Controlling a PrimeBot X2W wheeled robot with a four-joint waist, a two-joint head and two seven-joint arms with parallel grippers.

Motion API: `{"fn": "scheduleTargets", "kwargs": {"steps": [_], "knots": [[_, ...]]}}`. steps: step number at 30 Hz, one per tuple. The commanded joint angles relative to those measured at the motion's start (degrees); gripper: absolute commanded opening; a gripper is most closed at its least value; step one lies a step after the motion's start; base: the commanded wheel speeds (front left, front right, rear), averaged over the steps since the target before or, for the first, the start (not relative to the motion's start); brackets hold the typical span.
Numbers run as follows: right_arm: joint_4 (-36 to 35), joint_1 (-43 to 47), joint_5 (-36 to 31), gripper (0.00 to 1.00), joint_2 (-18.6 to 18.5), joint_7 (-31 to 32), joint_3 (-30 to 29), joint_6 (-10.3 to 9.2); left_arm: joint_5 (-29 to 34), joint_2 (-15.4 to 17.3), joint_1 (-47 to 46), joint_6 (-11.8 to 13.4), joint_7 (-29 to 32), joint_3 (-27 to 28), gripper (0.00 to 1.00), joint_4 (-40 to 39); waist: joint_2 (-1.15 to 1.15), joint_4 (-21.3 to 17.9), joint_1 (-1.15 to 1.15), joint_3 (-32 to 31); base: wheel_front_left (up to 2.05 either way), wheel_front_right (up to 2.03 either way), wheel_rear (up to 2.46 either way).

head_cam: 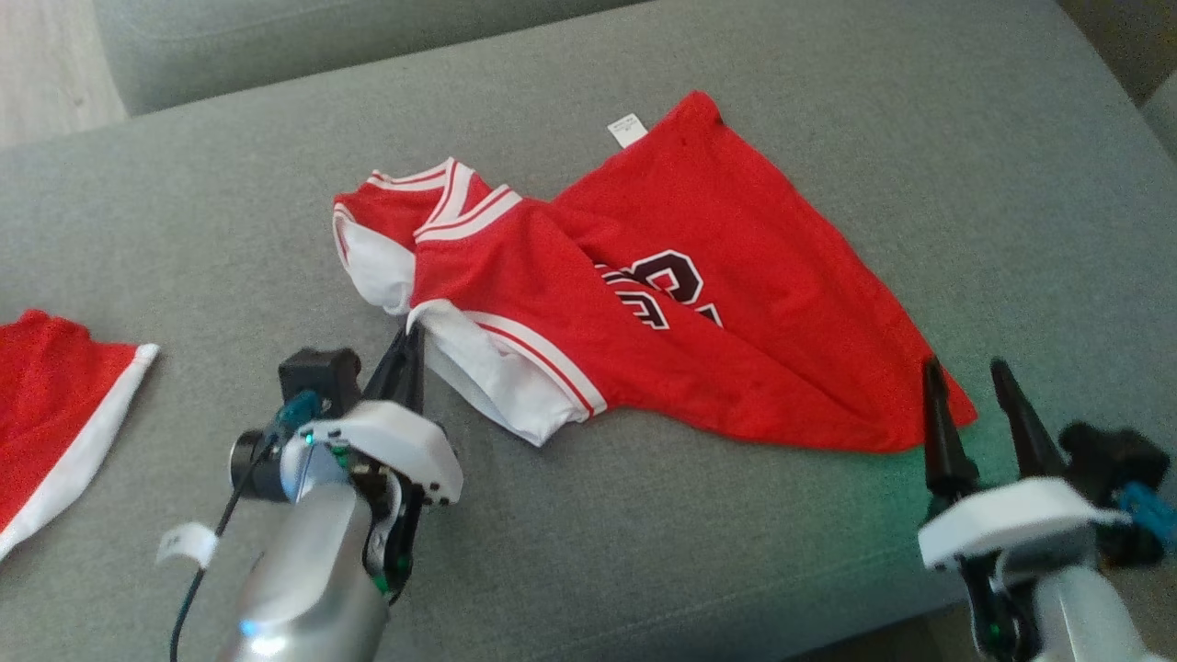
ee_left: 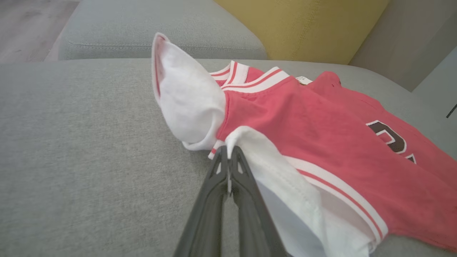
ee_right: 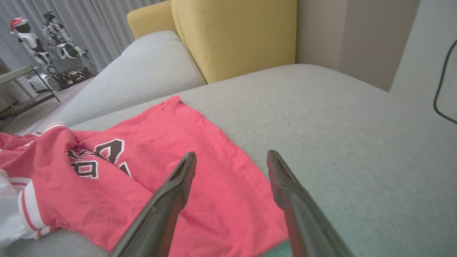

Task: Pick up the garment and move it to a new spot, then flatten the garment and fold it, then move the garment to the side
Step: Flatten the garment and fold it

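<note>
Our left tool (head_cam: 411, 342) is pressed together on the shirt (head_cam: 754, 349), pinching the white edge of the near sleeve (head_cam: 497, 377). In the left wrist view, the two dark fingers (ee_left: 214, 185) meet at their tips with a thin fold of that white cloth caught between them. Just beyond the pinch, the other sleeve (ee_left: 189, 103) stands up in a white cone with its opening turned upward. The red and white striped collar (head_cam: 460, 207) lies bunched behind it.

Our right tool (head_cam: 965, 368) is spread wide, with nothing between its fingers. It sits at the near corner of the red hem. In the right wrist view one finger (ee_right: 171, 200) lies over the red cloth and the other is past the hem's edge, over bare upholstery. We cannot tell whether either finger touches the cloth.

The shirt lies crumpled on the grey sofa seat (head_cam: 736, 515), near its middle. The sleeves and collar are toward our left and the hem fans out toward our right. Dark numbers (head_cam: 671, 276) outlined in white are partly lost in a crease, and a small white label (head_cam: 627, 130) pokes out at the far edge.

Well apart on our left, a second red cloth (head_cam: 46, 405) with a white border lies on the same seat. A yellow cushion (ee_right: 235, 35) stands behind the seat.
</note>
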Motion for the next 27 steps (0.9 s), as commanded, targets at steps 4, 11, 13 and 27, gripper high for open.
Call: {"fn": "scheduleTargets", "kwargs": {"steps": [4, 11, 13, 27], "knots": [[0.3, 2.3, -0.9, 1.00, -0.2, -0.3, -1.1, -0.05, -0.3, 0.9, 2.8, -0.1, -0.7, 3.6, 0.00, -5.6, 0.00, 1.6, 0.00, -2.1, 0.00, 0.00, 0.00], [6.2, 2.9, 2.2, 1.00, -0.2, -0.6, -5.2, -0.05, -0.5, 0.9, 7.0, 1.1, -0.7, 6.4, 0.00, -11.6, 0.00, 4.1, 0.00, -3.2, 0.00, 0.00, 0.00], [8.4, 2.1, 3.8, 1.00, -0.2, -0.7, -6.4, -0.05, -0.6, 0.9, 7.8, 1.4, -0.7, 7.1, 0.00, -12.9, 0.00, 4.9, 0.00, -3.1, 0.00, 0.00, 0.00], [22.5, -4.4, 8.3, 1.00, -0.2, -2.1, -8.2, -0.05, -0.6, 0.9, 9.9, 1.5, -0.7, 6.8, 0.00, -15.4, 0.00, 7.7, 0.00, -2.2, 0.00, 0.00, 0.00]]}}
